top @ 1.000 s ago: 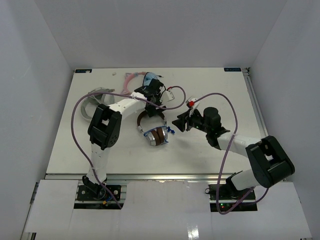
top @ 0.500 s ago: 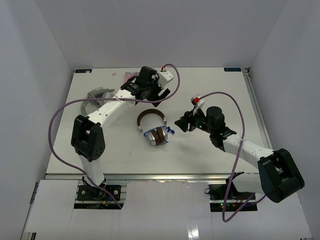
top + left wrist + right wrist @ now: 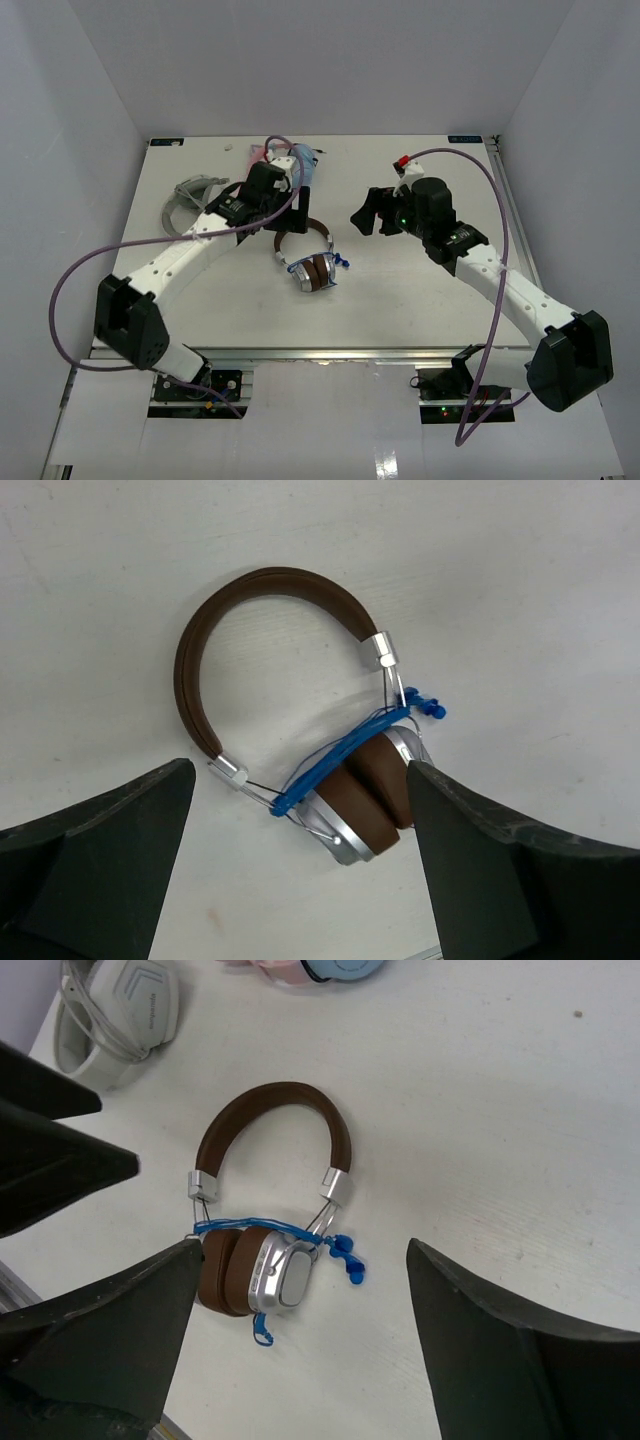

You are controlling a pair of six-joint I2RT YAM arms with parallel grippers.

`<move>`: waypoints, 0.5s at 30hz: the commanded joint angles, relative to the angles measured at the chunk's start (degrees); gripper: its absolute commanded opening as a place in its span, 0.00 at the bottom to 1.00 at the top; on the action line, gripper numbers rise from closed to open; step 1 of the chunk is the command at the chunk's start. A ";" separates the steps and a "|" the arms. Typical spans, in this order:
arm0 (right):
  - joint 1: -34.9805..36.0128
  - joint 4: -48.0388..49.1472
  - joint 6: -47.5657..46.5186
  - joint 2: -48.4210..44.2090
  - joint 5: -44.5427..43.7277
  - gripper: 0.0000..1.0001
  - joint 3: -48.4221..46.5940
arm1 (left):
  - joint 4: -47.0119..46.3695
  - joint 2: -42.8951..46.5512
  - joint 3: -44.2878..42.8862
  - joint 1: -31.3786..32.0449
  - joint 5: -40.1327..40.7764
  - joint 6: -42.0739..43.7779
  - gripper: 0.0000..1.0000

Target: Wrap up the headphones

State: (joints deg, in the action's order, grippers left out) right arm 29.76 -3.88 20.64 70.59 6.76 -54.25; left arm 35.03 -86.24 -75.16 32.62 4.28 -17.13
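Brown at the headband and pads, silver at the cups, the headphones [image 3: 315,272] lie flat on the white counter [image 3: 420,290]. The cups are folded together on their near side. The thin blue cable [image 3: 250,1225] is wound across the cups, and its loose end lies just right of them. The left pincer [image 3: 300,205] hovers above the far side of the headband, jaws spread wide and holding nothing. The right pincer [image 3: 367,212] hangs off to the right of the headphones, clear of them, jaws likewise wide apart and empty. A grey-white pair [image 3: 190,195] lies to their far left, and a pink pair [image 3: 270,152] lies beyond them.
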 commanded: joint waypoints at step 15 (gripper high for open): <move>1.79 1.15 5.11 -5.55 -6.49 0.98 10.04 | -29.97 24.49 37.05 3.33 8.30 -14.79 0.98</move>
State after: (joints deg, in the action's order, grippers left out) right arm 31.16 -6.72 25.10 67.25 2.24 -44.73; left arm 13.62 -69.48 -45.45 35.88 9.89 -30.94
